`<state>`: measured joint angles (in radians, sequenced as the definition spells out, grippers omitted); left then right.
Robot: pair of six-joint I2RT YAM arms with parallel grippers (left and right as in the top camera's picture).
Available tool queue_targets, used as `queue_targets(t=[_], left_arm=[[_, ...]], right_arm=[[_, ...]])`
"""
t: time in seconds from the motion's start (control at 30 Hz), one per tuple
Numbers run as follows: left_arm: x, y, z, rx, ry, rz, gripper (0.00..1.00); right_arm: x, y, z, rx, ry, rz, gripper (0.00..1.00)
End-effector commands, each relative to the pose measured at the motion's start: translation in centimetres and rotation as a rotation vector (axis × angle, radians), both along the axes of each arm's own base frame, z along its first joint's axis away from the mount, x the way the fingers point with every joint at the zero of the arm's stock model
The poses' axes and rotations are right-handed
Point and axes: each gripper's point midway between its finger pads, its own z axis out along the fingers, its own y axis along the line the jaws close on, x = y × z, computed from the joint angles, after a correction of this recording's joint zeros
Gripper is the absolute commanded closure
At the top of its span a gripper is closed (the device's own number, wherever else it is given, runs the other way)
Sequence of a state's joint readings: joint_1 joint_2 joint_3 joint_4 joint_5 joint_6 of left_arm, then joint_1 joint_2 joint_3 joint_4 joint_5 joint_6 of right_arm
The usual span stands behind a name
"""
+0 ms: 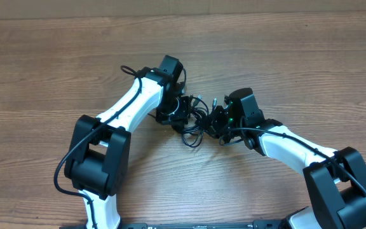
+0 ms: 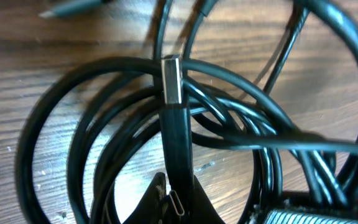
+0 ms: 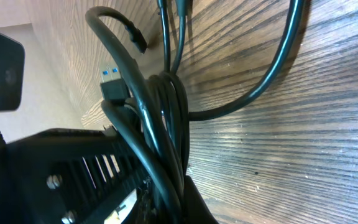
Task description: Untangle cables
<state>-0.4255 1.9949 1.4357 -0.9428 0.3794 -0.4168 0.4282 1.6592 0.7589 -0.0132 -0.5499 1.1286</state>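
Cables (image 1: pixel 196 119) lie tangled, well apart from the table (image 1: pixel 43 63) edges.

left arm (image 1: pixel 129 105): reaches from near-left base toward far centre, elbow raised | left wrist (image 1: pixel 169 71): bent steeply down | left jaws: closed, low, angled right | right arm (image 1: pixel 291 143): stretches from near-right base leftward | right wrist (image 1: pixel 245 107): low, level | right jaws: closed, pointing left, near left jaws

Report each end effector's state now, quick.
Left end effector: shut on a cable plug.
Right end effector: shut against a bunch of cables.
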Motion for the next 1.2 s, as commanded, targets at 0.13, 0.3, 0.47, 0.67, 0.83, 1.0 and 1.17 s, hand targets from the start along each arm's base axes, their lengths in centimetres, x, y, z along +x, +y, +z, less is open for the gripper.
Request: queue_targets(t=[0.13, 0.3, 0.47, 0.67, 0.83, 1.0, 1.17], left_arm=[[-1.7, -1.6, 1.4, -0.015, -0.031, -0.131, 0.96], [-2.1, -1.0, 1.1, 0.040, -0.027, -0.139, 0.94], [-2.6, -0.9, 1.1, 0.044, -0.006, -0.140, 0.92], [-3.2, -0.5, 1.0, 0.056, 0.019, -0.144, 0.79], [-3.5, -0.3, 1.0, 0.059, 0.022, -0.178, 0.38], [-3.7, -0.3, 1.5, 0.038, 0.027, -0.212, 0.09], [-2.5, -0.4, 4.9, -0.043, 0.015, -0.245, 0.04]], right_arm=[[1.3, -0.4, 1.0, -0.018, -0.075, -0.029, 0.96], [1.3, -0.4, 1.0, -0.022, -0.084, -0.021, 0.96], [1.3, -0.4, 1.0, -0.023, -0.085, -0.020, 0.96], [1.4, -0.4, 1.0, -0.025, -0.087, -0.022, 0.96], [1.5, -0.5, 0.9, -0.031, -0.088, -0.027, 0.96], [1.6, -0.6, 0.9, -0.039, -0.096, -0.028, 0.96], [1.8, -0.8, 0.8, -0.058, -0.117, -0.025, 0.96]])
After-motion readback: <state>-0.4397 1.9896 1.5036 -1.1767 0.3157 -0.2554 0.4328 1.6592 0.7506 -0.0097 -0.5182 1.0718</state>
